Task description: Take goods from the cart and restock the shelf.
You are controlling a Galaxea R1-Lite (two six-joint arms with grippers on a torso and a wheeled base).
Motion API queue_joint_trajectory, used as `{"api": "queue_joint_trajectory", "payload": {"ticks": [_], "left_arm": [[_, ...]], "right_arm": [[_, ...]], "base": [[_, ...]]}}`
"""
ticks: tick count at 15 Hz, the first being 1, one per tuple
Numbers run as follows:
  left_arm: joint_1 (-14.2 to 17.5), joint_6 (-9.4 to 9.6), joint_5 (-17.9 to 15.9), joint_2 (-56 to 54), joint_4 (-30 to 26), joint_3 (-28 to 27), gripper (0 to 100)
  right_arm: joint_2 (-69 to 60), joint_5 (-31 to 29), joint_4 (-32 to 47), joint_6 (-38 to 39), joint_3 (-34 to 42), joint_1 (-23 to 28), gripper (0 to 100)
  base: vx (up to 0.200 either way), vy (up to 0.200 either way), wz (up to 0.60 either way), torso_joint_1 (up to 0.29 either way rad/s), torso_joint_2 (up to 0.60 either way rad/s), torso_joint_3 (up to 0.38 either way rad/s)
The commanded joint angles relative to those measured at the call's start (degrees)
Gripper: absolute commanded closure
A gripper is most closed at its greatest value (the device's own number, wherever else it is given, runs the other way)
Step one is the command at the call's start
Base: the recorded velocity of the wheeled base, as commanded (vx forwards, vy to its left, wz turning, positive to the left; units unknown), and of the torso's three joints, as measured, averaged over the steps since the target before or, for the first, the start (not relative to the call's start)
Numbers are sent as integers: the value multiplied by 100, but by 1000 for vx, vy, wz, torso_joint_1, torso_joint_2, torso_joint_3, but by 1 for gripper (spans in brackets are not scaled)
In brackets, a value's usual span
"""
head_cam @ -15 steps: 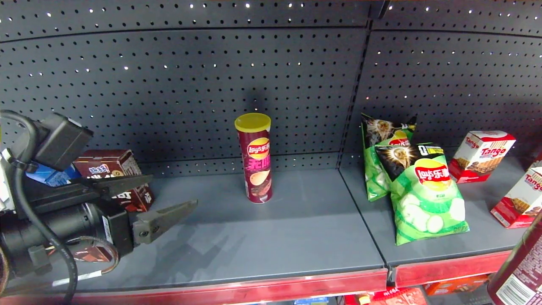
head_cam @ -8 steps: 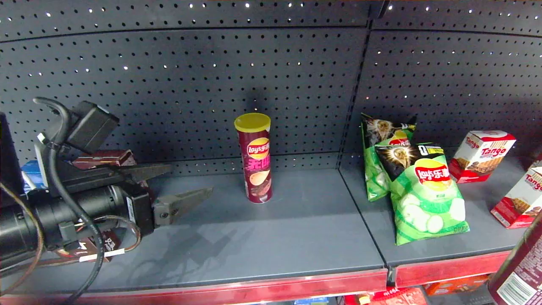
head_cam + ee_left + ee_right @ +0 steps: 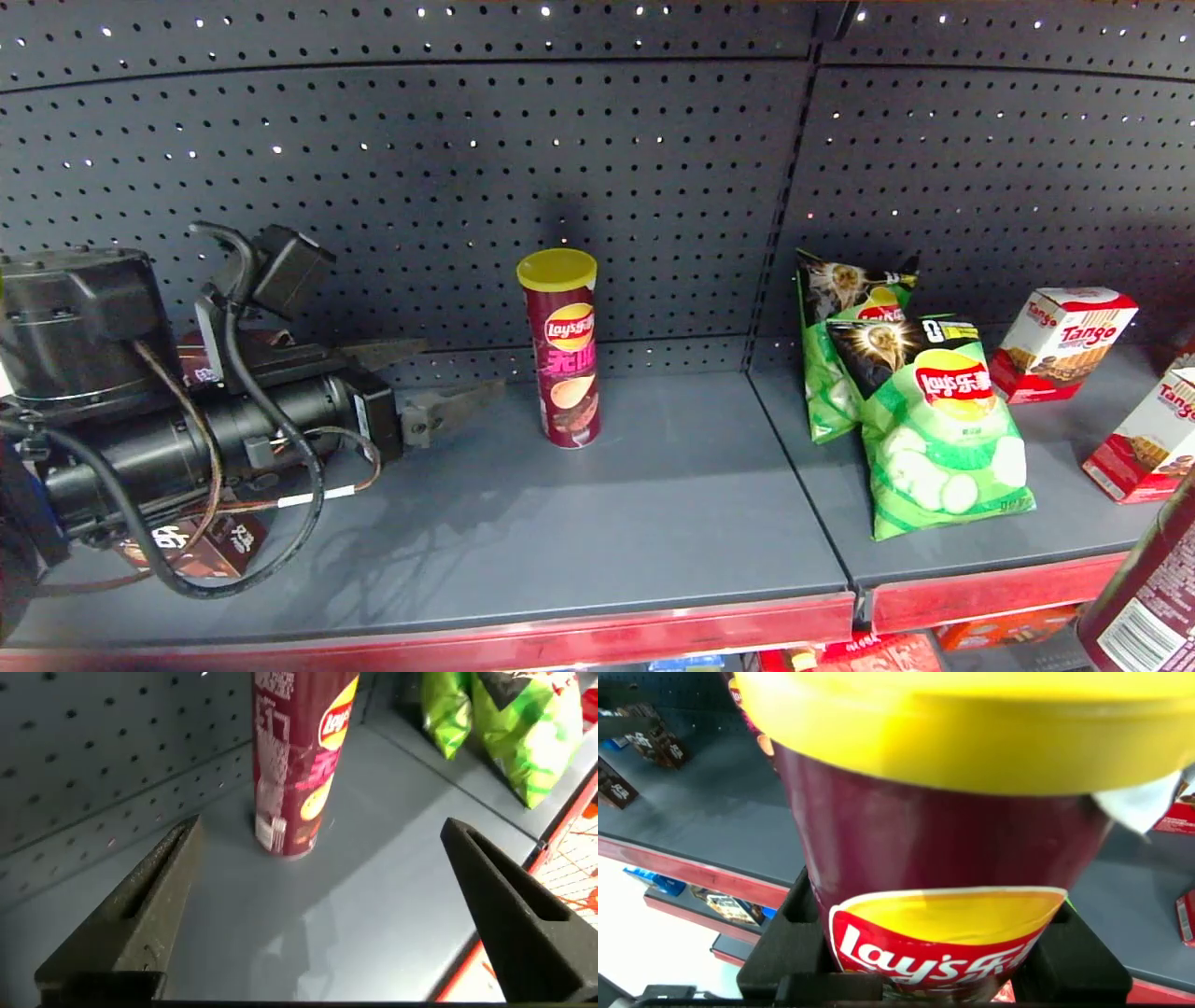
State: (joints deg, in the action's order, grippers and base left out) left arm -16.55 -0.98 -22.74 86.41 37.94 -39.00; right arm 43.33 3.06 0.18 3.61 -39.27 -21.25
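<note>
Your left gripper (image 3: 464, 366) hangs low over the grey shelf (image 3: 607, 523), its jaws spread wide and holding nothing. In the left wrist view its two dark fingers (image 3: 140, 915) frame a maroon chip can (image 3: 560, 350) from either side, without touching it. That can stands upright under a yellow lid, close to the perforated back panel (image 3: 467, 187), just beside the gripper's tips and on their right in the head view.

Your right gripper (image 3: 934, 957) is clamped on a second can (image 3: 943, 840) of the same maroon with a yellow lid. The black jaws press its body from both sides. In the head view this held can shows at the lower right corner, out in front of the shelf's red front edge (image 3: 980, 588).

On the next shelf section to the right, two green chip bags (image 3: 934, 429) lean one in front of the other. Beyond them lie two red-and-white wafer boxes (image 3: 1060, 341). Brown boxes (image 3: 201, 541) sit on the shelf's left end, partly hidden behind your left arm.
</note>
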Motion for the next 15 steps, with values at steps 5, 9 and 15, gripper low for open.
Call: {"api": "queue_joint_trajectory", "payload": {"ticks": [5,9,15], "left_arm": [[65,-8,-644,1300,1445,15,0],[153,-8,-899,1643,1822,-47,0],[249,-8,-1181,2152,2411,-214,0]], "right_arm": [[9,2,-9,8,7,-2,100],[18,10,-9,8,-2,-2,100],[9,19,-18,0,-11,-20,100]], "base": [[0,0,0,0,0,0],[0,0,0,0,0,0],[0,0,0,0,0,0]]}}
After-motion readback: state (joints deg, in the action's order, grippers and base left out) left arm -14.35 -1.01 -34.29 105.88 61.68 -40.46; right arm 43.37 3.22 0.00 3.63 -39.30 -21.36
